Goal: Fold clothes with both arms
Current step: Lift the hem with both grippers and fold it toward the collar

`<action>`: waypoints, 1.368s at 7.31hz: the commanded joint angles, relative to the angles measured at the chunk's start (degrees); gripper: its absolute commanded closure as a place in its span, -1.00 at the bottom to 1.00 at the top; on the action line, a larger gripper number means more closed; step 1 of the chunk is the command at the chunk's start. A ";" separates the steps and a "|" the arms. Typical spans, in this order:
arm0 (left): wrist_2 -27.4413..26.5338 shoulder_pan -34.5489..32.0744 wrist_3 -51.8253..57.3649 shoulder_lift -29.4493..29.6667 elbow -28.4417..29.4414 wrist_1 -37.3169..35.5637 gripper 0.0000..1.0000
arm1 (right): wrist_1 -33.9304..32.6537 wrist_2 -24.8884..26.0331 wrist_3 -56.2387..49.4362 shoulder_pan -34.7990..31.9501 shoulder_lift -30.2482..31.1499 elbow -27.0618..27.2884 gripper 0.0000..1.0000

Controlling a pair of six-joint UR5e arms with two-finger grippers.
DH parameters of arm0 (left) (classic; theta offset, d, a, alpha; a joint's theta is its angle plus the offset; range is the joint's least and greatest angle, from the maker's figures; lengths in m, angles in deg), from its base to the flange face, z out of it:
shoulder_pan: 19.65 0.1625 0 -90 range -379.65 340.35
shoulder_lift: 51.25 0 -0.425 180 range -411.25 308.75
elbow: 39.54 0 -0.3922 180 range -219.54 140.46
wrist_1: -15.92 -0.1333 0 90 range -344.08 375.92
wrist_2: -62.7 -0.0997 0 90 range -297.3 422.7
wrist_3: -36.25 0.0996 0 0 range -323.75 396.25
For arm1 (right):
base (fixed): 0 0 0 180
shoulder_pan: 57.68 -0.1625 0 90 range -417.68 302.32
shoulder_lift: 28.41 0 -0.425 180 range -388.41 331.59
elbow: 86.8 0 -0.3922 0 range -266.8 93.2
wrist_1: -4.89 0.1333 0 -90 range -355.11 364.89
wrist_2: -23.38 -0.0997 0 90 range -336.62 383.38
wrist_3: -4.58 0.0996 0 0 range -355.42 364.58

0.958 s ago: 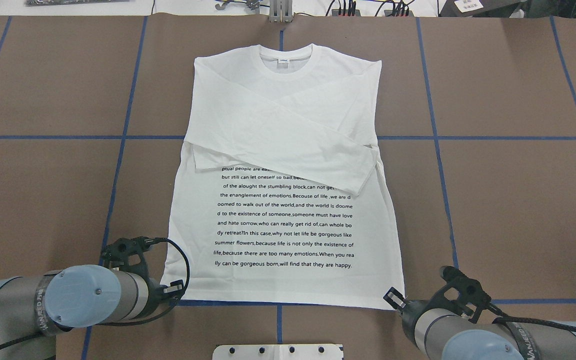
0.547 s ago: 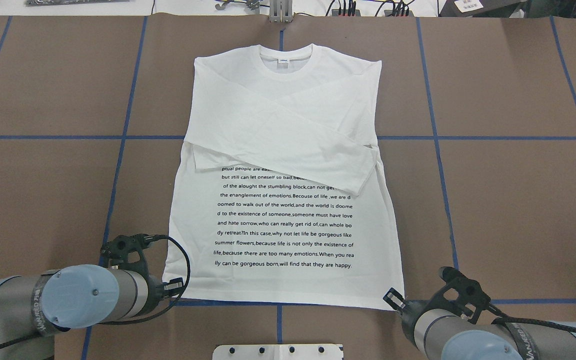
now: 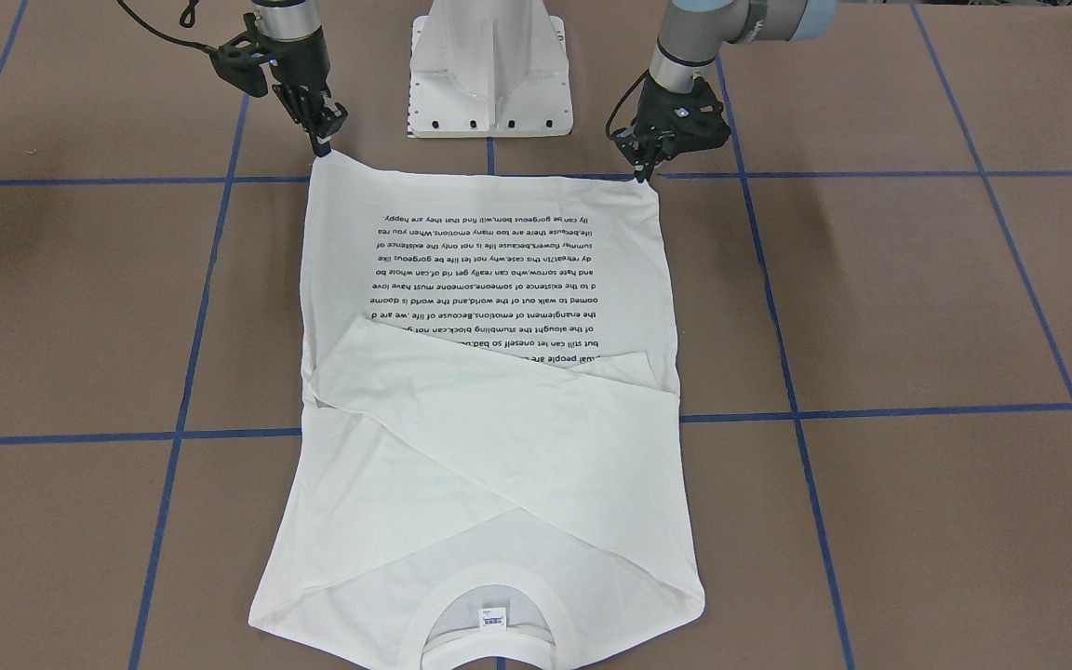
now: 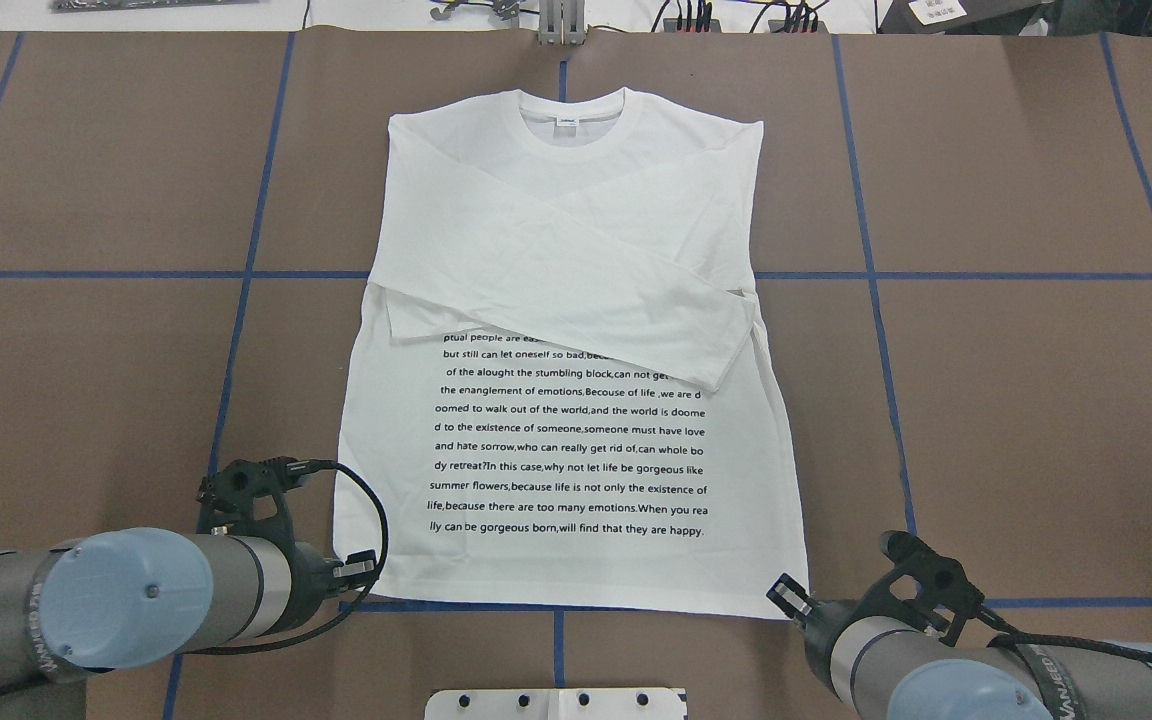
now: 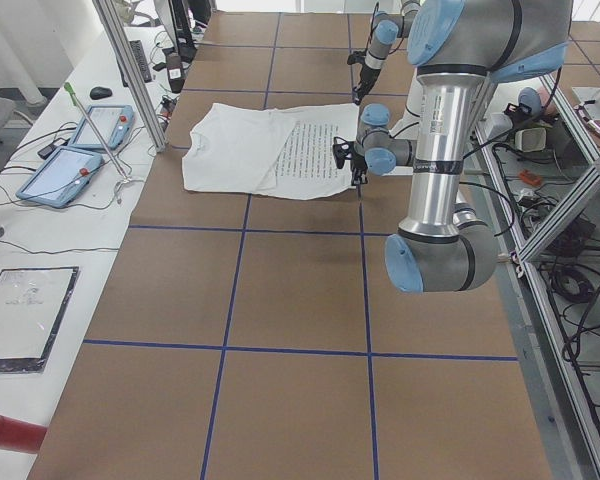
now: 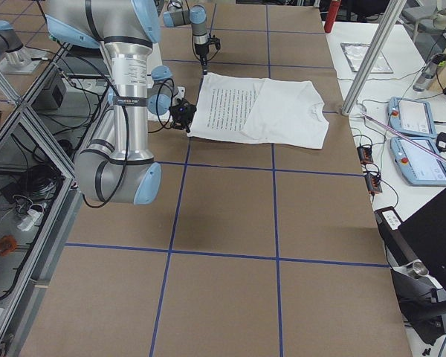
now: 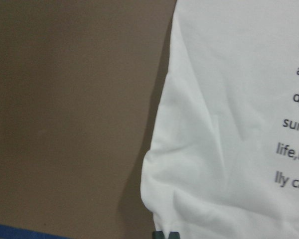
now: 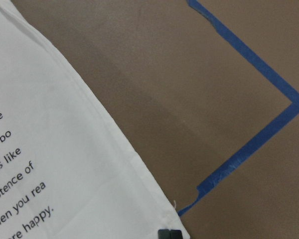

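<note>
The white long-sleeved T-shirt (image 4: 576, 250) lies flat on the brown table, collar at the far end. Both sleeves are folded across the chest and the black text block faces up. My left gripper (image 4: 356, 572) is shut on the near left hem corner, which puckers up in the left wrist view (image 7: 189, 199). My right gripper (image 4: 786, 597) is shut on the near right hem corner (image 8: 154, 219). In the front-facing view the left gripper (image 3: 645, 174) and the right gripper (image 3: 322, 145) stand over the two hem corners of the shirt (image 3: 499, 447).
The white pedestal base (image 3: 491, 65) stands between the arms, just behind the hem. Blue tape lines (image 4: 866, 275) cross the brown table. A metal post (image 5: 130, 90) and tablets (image 5: 80, 150) stand at the table's far edge beyond the collar.
My left arm has shifted slightly and its hem corner has moved a little inward, towards the shirt's middle. The right arm and the rest of the shirt have not moved.
</note>
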 commanded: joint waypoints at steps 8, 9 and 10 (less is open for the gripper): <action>-2.67 7.55 -10.32 -0.72 -8.82 -1.97 1.00 | -7.10 0.08 0.00 6.08 1.29 9.15 1.00; -2.76 5.90 -7.88 -0.45 -8.65 -1.88 1.00 | -7.10 0.08 -0.70 3.47 0.85 9.76 1.00; -2.32 2.58 -0.20 2.94 -8.56 -1.97 1.00 | -7.10 -0.09 -1.31 0.05 0.68 9.60 1.00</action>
